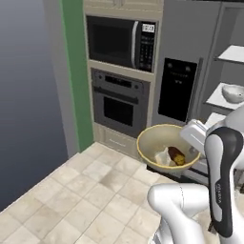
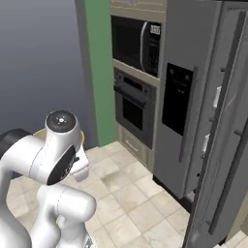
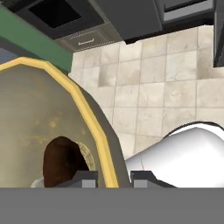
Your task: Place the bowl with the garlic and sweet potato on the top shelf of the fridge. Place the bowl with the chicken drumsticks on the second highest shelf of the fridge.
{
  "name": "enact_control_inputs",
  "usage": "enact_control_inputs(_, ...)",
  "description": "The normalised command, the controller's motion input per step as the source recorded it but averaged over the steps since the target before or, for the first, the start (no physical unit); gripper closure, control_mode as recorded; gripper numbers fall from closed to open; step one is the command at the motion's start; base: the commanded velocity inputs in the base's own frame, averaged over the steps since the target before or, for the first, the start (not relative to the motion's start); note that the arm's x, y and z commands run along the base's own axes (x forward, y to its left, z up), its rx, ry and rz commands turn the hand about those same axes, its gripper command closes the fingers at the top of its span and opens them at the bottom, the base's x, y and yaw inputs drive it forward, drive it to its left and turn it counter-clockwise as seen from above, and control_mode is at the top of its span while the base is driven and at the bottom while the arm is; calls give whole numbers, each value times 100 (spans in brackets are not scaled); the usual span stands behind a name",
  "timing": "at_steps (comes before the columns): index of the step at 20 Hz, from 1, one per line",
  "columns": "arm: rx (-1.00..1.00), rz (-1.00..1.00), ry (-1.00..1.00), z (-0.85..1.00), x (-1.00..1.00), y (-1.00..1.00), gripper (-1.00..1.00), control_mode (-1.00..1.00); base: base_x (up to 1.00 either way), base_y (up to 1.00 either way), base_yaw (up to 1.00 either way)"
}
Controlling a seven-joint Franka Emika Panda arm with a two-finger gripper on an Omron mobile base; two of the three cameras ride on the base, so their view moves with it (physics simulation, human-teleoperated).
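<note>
While carried above the tiled floor [image 1: 71,190], tan-yellow bowl with garlic and sweet potato [image 1: 164,143] pinched at its rim by the end effector [image 3: 113,177], jaws nearly closed across the wall, one finger inside. Garlic [image 1: 163,157] and sweet potato [image 1: 177,155] lying just inside that grip. Best kept level, raised up and beyond the end effector toward the fridge's [image 1: 190,57] top shelf [image 1: 233,53]; white bowl [image 1: 234,93] already on a shelf below it.

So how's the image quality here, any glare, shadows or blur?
Left base view: even flat lighting, a soft glossy sheen on the arm, tan-yellow bowl sharp. Right base view: faint patchy shading on the floor tiles, no hard shadows. Hand view: bowl rim looms large and stretched beside the claw, no blur.
</note>
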Motion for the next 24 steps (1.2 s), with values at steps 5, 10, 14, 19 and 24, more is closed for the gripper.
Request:
enact_control_inputs(5,0,0,0,0,0,0,100,100,100,100,-32)
enact_control_inputs(10,0,0,0,0,0,0,100,100,98,83,-59)
enact_control_inputs(14,0,0,0,0,0,0,100,100,74,11,-68)
enact_control_inputs(19,0,0,0,0,0,0,100,100,84,-23,-55)
enact_control_inputs(24,0,0,0,0,0,0,100,100,98,-12,-27)
